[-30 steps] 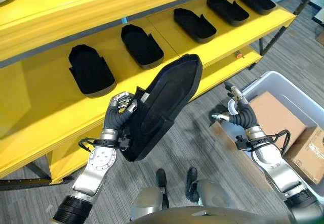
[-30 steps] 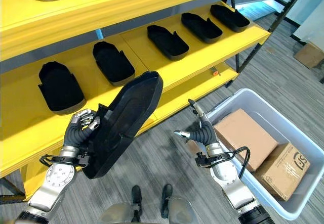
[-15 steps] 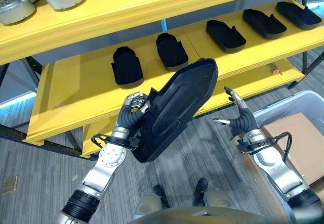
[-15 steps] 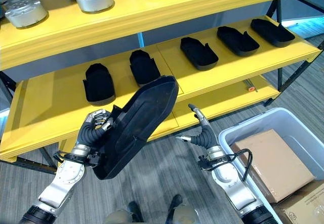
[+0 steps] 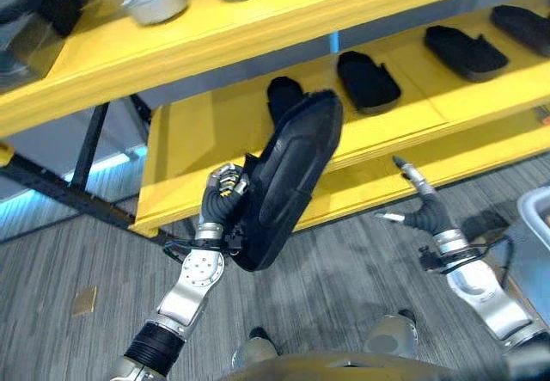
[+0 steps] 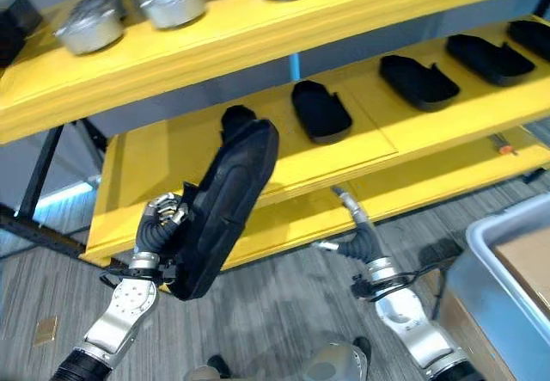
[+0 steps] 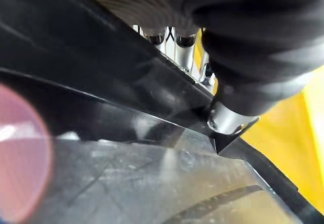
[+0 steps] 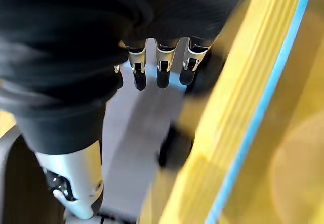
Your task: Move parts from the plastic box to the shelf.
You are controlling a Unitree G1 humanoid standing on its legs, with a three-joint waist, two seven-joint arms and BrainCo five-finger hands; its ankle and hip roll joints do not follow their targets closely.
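My left hand [image 5: 220,199] is curled round the edge of a large black shell-shaped part [image 5: 288,187], held up tilted before the yellow shelf [image 5: 223,136]. The part's tip overlaps a black part lying on the middle shelf board [image 6: 236,116]. In the left wrist view the black part [image 7: 101,113] lies across my fingers [image 7: 174,49]. My right hand [image 5: 419,209] hangs open and empty lower right, fingers straight, in front of the shelf's lower board. A corner of the grey plastic box [image 6: 507,243] shows at the right edge.
More black parts [image 6: 320,111] [image 6: 417,82] [image 6: 481,58] lie in a row on the middle board. Silver round parts [image 6: 172,1] [image 6: 90,27] stand on the top board. A black shelf leg [image 5: 82,200] slants at left. A cardboard box [image 6: 531,265] sits in the plastic box.
The camera has swung left, so shelf and box slid right in view. My left hand still holds the black part, now more upright and closer to the shelf. The right hand stays open.
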